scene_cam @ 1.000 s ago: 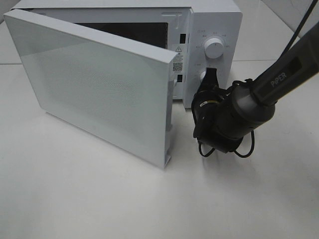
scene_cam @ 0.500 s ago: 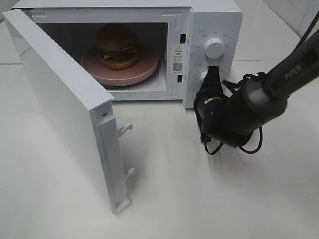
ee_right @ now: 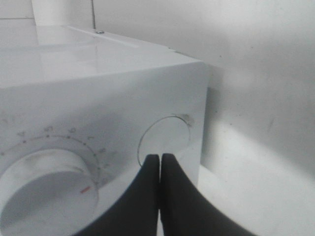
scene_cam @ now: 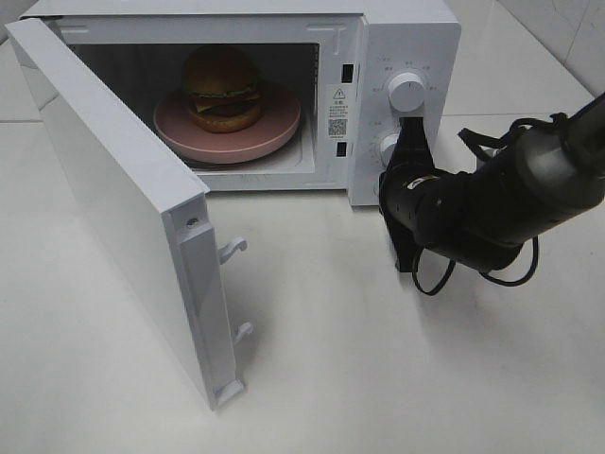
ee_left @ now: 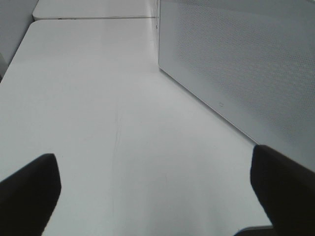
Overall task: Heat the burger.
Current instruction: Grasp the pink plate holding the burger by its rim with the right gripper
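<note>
The burger [scene_cam: 222,90] sits on a pink plate [scene_cam: 279,128] inside the white microwave [scene_cam: 416,38]. Its door [scene_cam: 113,180] stands swung wide open toward the left front. My right gripper [scene_cam: 407,123] is shut with nothing in it, and its tips rest on the control panel between the upper knob [scene_cam: 406,90] and the lower knob [scene_cam: 386,147]. In the right wrist view the shut gripper [ee_right: 159,158] points at a round button [ee_right: 167,135] beside a dial [ee_right: 47,184]. My left gripper [ee_left: 152,152] is open and empty, low over the table [ee_left: 88,98].
The open door juts out over the table's left front, with two latch hooks [scene_cam: 233,249] on its edge. Its dotted outer face [ee_left: 236,59] fills one side of the left wrist view. The right arm [scene_cam: 492,203] and its cable lie in front of the control panel.
The microwave door has swung from nearly shut to wide open, uncovering the burger on the plate. My right arm has shifted right, its shut tips higher on the panel.
</note>
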You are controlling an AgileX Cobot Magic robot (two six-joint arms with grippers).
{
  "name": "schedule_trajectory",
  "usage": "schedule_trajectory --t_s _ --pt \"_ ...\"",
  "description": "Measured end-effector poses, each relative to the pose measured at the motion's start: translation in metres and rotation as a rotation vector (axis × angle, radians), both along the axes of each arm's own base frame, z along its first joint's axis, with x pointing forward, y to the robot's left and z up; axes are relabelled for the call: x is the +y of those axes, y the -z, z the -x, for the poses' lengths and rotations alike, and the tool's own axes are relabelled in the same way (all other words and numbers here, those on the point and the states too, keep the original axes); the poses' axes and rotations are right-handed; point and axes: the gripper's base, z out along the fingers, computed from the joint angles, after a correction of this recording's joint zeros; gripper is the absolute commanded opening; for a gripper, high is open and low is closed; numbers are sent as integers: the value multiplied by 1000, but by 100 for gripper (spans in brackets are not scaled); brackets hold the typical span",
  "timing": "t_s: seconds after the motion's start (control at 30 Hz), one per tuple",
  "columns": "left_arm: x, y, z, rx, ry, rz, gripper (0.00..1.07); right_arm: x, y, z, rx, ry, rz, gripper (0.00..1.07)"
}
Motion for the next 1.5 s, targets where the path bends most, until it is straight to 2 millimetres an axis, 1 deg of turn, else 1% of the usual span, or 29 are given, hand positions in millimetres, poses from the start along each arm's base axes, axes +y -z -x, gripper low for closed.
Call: schedule_trajectory --t_s 0.17,0.2,0.33,0.37,0.43,0.47,0.5,0.53,0.6,0.63,0.7,0.73,0.77,0.8,0.87,0.9,0.93,1.0,1.03,1.07,1.1,1.17,1.2,1.27,1.3,1.33,1.37,1.43,1.5 --pt "0 0 0 0 0 0 99 -3 -5 15 75 -72 36 0" --pt "0 0 0 0 0 0 99 -3 -5 15 75 -72 36 0" --pt "0 0 0 0 0 0 99 -6 -16 28 116 -174 103 0" --pt "0 0 0 0 0 0 99 -6 -16 28 116 -174 103 0" --pt "0 0 0 0 0 0 99 -7 -20 38 157 -257 146 0" --pt "0 0 0 0 0 0 99 -7 -20 38 157 -257 146 0" --pt "0 0 0 0 0 0 99 -6 -23 42 179 -329 186 0" --pt "0 0 0 0 0 0 99 -6 -23 42 179 -329 186 0" --pt "0 0 0 0 0 0 99 -4 -29 47 195 -436 247 0" --pt "0 0 0 0 0 0 99 -4 -29 47 195 -436 247 0" --pt "0 0 0 0 0 0 99 -2 -35 51 197 -535 311 0" --pt "0 0 0 0 0 0 99 -2 -35 51 197 -535 311 0" --pt "0 0 0 0 0 0 99 -1 -38 54 199 -607 354 0" --pt "0 0 0 0 0 0 99 -1 -38 54 199 -607 354 0" --pt "0 0 0 0 0 0 99 -2 -43 58 202 -705 409 0" --pt "0 0 0 0 0 0 99 -2 -43 58 202 -705 409 0" --pt "0 0 0 0 0 0 99 -6 -45 58 211 -762 439 0" --pt "0 0 0 0 0 0 99 -8 -46 59 219 -789 448 0" --pt "0 0 0 0 0 0 99 -13 -49 60 226 -854 477 0" --pt "0 0 0 0 0 0 99 -13 -49 60 226 -854 477 0" --pt "0 0 0 0 0 0 99 -17 -52 61 227 -919 508 0" --pt "0 0 0 0 0 0 99 -18 -53 62 226 -945 518 0" --pt "0 0 0 0 0 0 99 -20 -56 66 228 -1016 546 0" --pt "0 0 0 0 0 0 99 -21 -57 67 233 -1043 556 0" --pt "0 0 0 0 0 0 99 -24 -59 70 240 -1106 591 0" --pt "0 0 0 0 0 0 99 -24 -59 70 240 -1106 591 0" --pt "0 0 0 0 0 0 99 -27 -61 73 249 -1168 631 0" --pt "0 0 0 0 0 0 99 -29 -62 75 255 -1189 644 1" --pt "0 0 0 0 0 0 99 -31 -65 79 271 -1278 703 1"
